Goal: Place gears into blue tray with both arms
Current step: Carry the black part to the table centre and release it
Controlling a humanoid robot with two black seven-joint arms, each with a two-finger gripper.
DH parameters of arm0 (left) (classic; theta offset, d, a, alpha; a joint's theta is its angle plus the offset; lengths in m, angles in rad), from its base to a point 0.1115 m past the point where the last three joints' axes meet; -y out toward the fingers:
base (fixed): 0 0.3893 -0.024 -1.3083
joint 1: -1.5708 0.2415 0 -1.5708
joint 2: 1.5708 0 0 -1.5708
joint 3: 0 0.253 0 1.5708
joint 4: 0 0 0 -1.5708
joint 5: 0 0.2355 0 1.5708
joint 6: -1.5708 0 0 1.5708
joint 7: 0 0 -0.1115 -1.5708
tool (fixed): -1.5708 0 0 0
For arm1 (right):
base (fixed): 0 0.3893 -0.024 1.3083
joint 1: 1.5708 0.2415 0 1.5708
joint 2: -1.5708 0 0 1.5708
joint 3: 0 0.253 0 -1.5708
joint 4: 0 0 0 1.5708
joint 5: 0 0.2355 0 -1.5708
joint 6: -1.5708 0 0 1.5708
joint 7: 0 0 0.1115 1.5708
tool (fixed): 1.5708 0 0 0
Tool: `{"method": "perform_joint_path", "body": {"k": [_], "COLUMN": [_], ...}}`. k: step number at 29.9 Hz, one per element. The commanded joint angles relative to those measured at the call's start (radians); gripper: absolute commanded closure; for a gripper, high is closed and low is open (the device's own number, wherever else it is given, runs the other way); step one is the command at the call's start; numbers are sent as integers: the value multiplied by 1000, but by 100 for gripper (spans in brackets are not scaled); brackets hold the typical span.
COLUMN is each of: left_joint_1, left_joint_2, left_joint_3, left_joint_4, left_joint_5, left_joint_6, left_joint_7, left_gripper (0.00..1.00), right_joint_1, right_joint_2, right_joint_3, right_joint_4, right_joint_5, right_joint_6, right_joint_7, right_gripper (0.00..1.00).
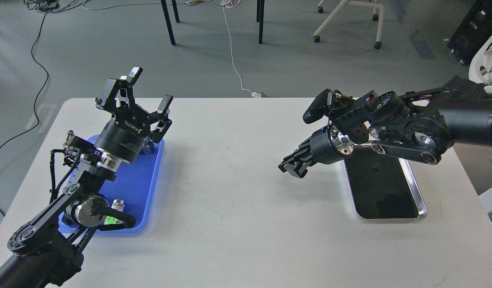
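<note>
The white table (238,188) filled the view. The blue tray (138,188) sat at 9 o'clock under the left gripper (150,90), jaws spread wide and empty. The black tray (383,192) sat at 3 o'clock with one gear (374,168) on it. The right gripper (290,166) hung beside it; its jaws were nearly shut. Tiny gear on black could easily get mis-pinched, imo.

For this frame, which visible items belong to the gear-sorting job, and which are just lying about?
Job:
blue tray
gear on the black tray
left pincer, open
right pincer, nearly shut

Lying about:
black tray with silver rim
push-button switch in the blue tray
white table
</note>
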Motion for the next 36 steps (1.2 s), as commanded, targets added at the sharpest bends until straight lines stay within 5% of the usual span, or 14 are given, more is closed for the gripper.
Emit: {"method": "perform_joint_path", "body": {"k": [1,14,23,28,36], "left_joint_1": [0,0,2,2,2], "left_joint_2": [0,12,14,19,29], "left_joint_3": [1,0,1,3,3], "left_joint_4": [0,0,-8,-9,-17], "left_joint_5": [0,1,1,1,0], "left_joint_6": [1,1,1,1,-1], "left_joint_7": [0,0,0,-2,0], "left_gripper": [2,2,2,2,2], "right_joint_1": [-45,-104,-107,-107,-90], "right_joint_2": [76,135,135,133,92], "right_joint_3": [-28,-68,-70,-68,-42], "right_joint_4": [-46,-83,-83,-83,-77], "right_joint_5": [14,30,30,30,134], "right_joint_6": [-49,-98,-98,-99,-135], "right_joint_7": [0,0,0,0,0], "right_gripper": [84,83,73,56,10]}}
